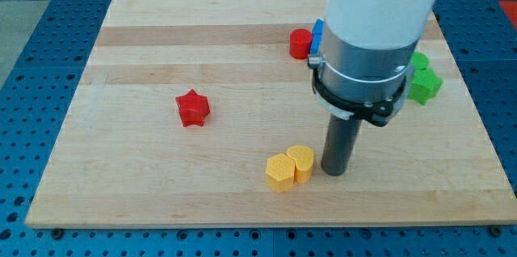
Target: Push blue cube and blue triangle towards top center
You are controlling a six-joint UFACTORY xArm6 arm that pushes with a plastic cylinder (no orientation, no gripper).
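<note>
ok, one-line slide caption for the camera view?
My tip rests just right of two touching yellow blocks; a blue block beside the red cylinder is mostly hidden behind the arm.

star (pixel 192 108) left, hexagon (pixel 280 173) beside heart (pixel 301 162)

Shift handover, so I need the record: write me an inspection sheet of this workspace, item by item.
Surface: wooden board, flat, lying on a blue perforated bench.
Job's things: one blue block near the view's top, touching the red cylinder and mostly hidden behind the arm; shape cannot be told. A second blue block is not seen.
Clutter: red star left of centre; two yellow blocks touching each other near the view's bottom; green blocks at the view's right, partly hidden.
Grippers: none; my tip rests just right of the yellow blocks, far below the blue block.
Cables: nothing seen.
Surroundings: bench; beyond it, a grey area at the view's top left and something red at the top right.
</note>
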